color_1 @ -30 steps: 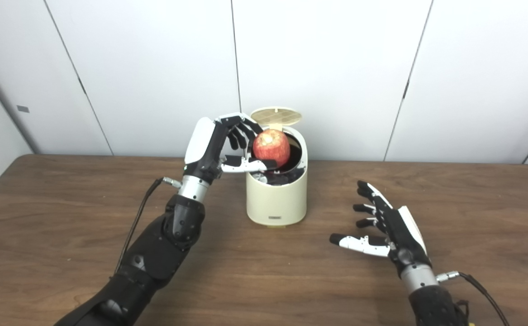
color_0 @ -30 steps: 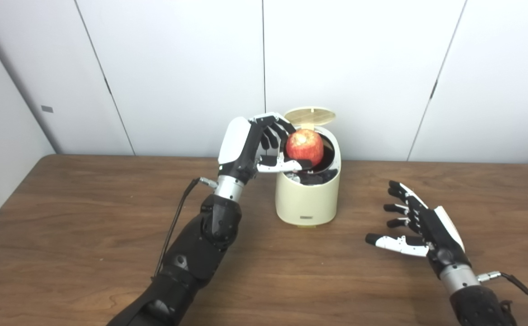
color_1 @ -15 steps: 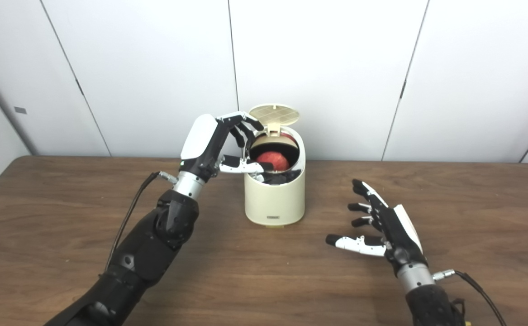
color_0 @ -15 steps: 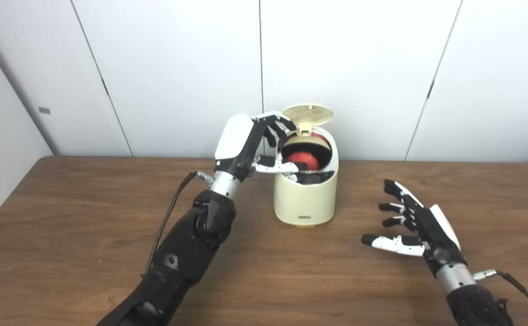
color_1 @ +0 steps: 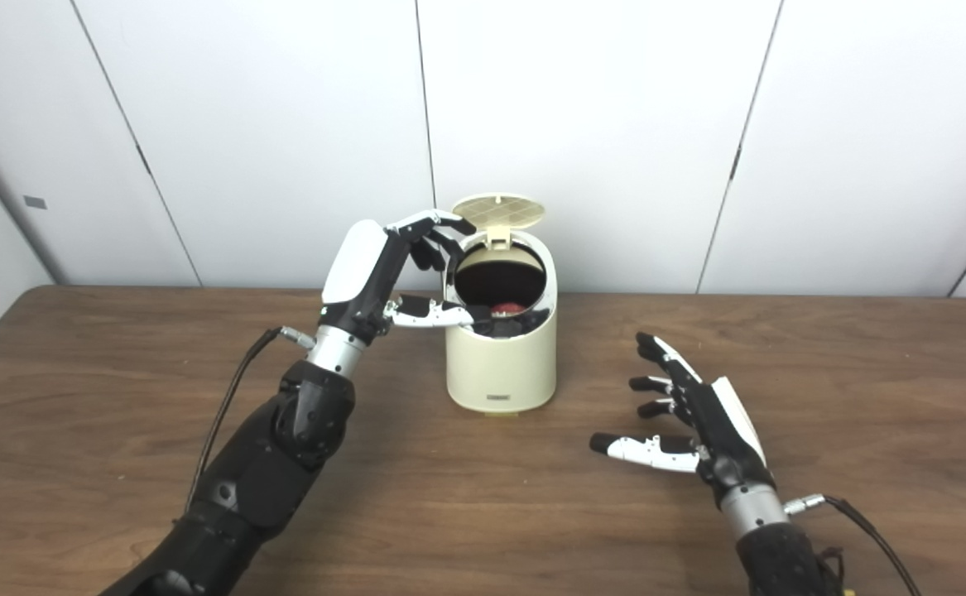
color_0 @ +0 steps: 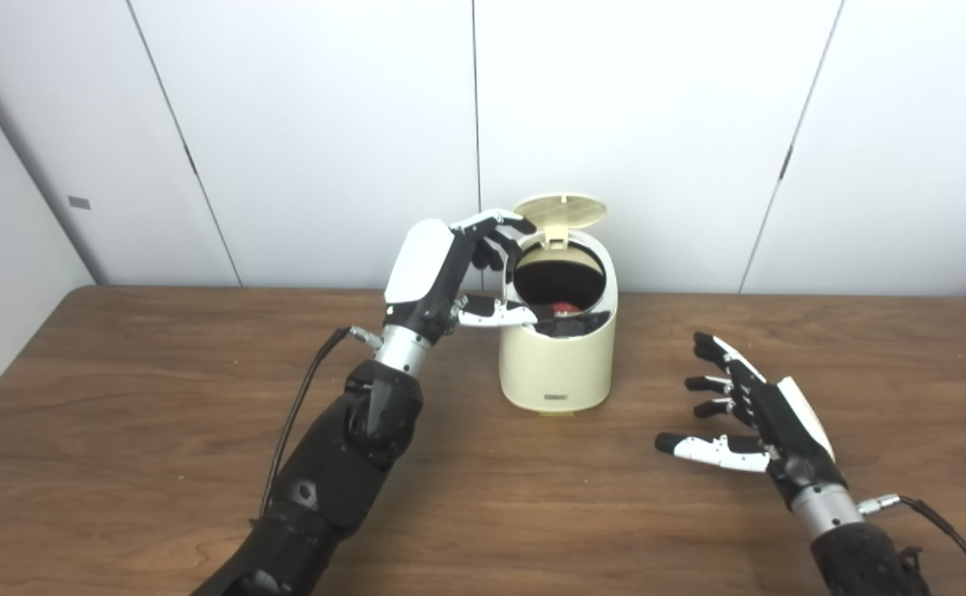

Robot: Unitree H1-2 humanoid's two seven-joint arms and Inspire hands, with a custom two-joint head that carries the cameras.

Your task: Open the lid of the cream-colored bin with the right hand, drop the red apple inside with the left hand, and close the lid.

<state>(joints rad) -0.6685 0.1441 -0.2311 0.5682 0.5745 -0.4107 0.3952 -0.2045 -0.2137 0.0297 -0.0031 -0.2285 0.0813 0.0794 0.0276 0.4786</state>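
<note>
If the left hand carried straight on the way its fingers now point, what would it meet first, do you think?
Probably the cream-colored bin: the left hand points right, fingers at the open rim, below the raised lid. Depth is uncertain.

Both hands (color_0: pixel 441 269) (color_0: pixel 768 418) empty, left fingers curled

One bin (color_0: pixel 557 364) is standing on one table (color_0: pixel 118 430) — cream-colored, with one lid (color_0: pixel 559 211) tilting up at its back. One apple (color_0: pixel 564 310) is showing inside the bin, only a small red patch of it peeking above the dark rim. Two hands are appearing in view — the left hand (color_0: pixel 441 273) and the right hand (color_0: pixel 752 418) — each coming in on its own arm. One cable is trailing from each wrist, making two cables.
</note>
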